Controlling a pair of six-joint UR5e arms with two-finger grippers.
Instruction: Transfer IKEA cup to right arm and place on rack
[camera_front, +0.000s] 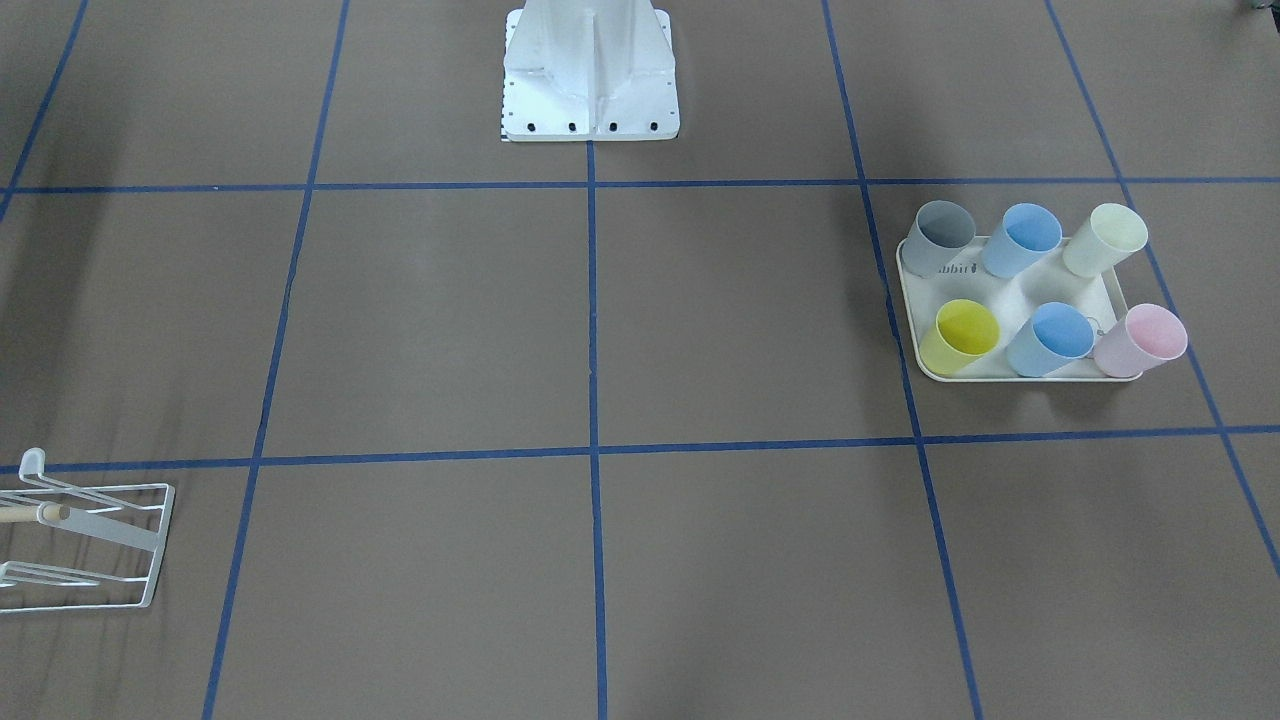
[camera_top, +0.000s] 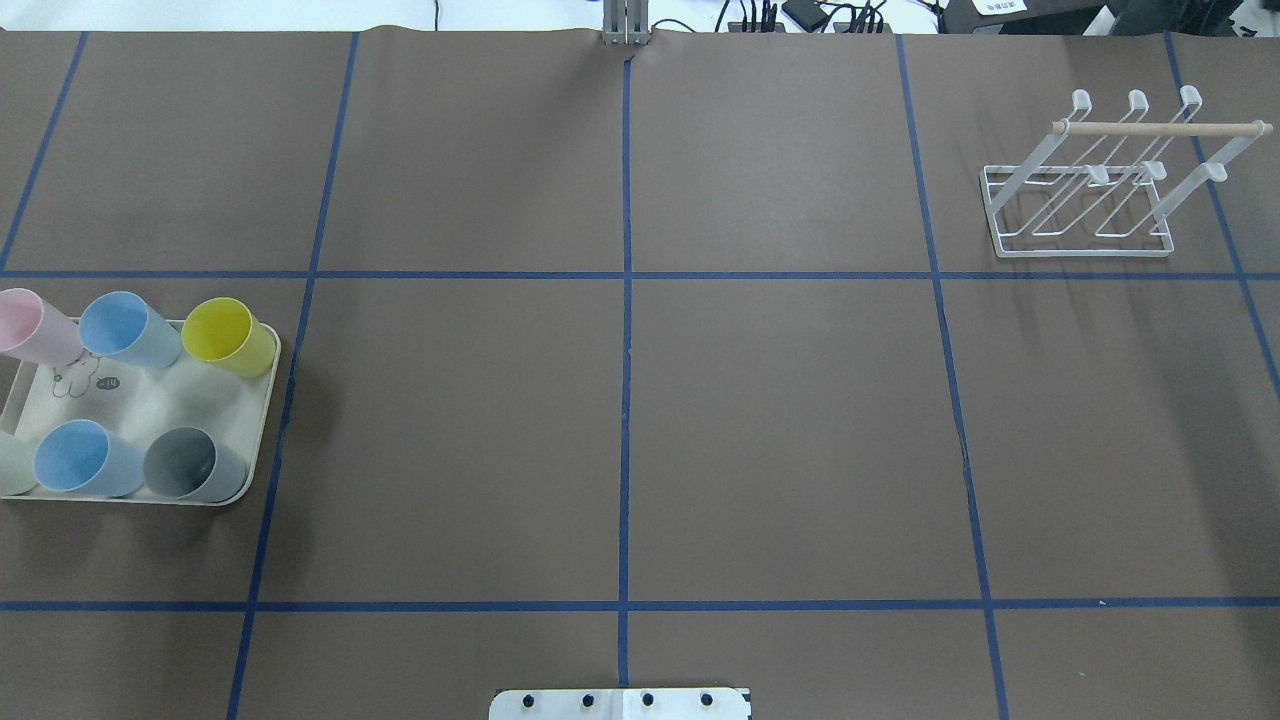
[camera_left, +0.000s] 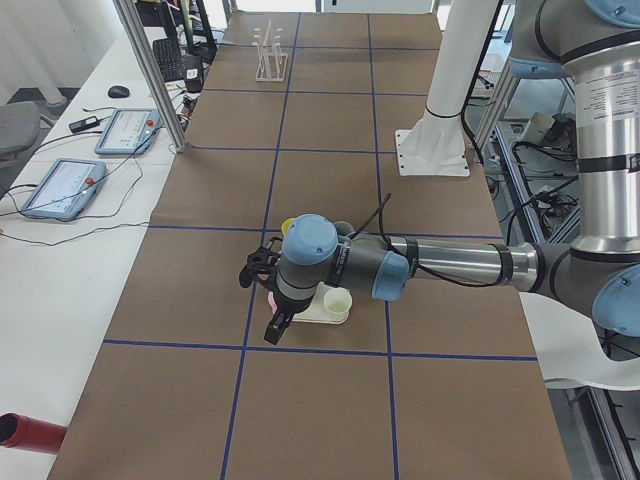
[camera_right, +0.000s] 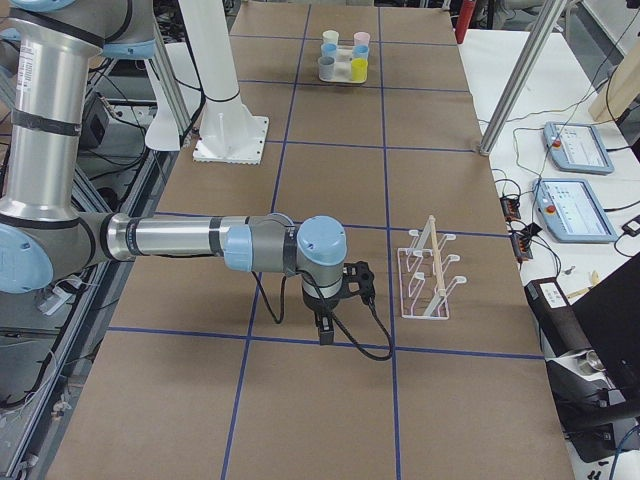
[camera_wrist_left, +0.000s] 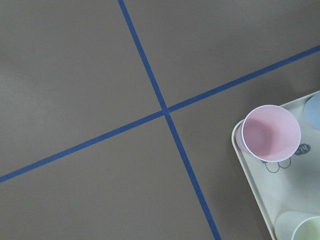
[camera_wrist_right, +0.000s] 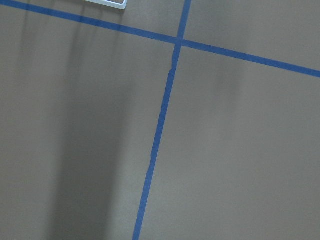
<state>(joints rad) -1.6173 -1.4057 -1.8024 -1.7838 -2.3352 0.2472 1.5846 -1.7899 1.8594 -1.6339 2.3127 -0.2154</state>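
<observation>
Several pastel IKEA cups stand upright on a cream tray (camera_front: 1012, 300): grey (camera_front: 940, 236), blue (camera_front: 1025, 238), cream (camera_front: 1108, 238), yellow (camera_front: 962, 335), a second blue (camera_front: 1052, 338) and pink (camera_front: 1145, 340). The left wrist view looks down on the pink cup (camera_wrist_left: 270, 132) at the tray's corner. My left gripper (camera_left: 262, 305) hangs over the tray; I cannot tell whether it is open or shut. The white wire rack (camera_top: 1090, 190) stands far off with nothing on it. My right gripper (camera_right: 325, 325) hovers beside the rack (camera_right: 428, 270); its state cannot be told.
The white pedestal base (camera_front: 590, 75) sits at the middle of the robot's table edge. Blue tape lines grid the brown table. Beyond the far edge, a side table holds tablets (camera_left: 65, 187), with aluminium posts (camera_left: 150, 70) there.
</observation>
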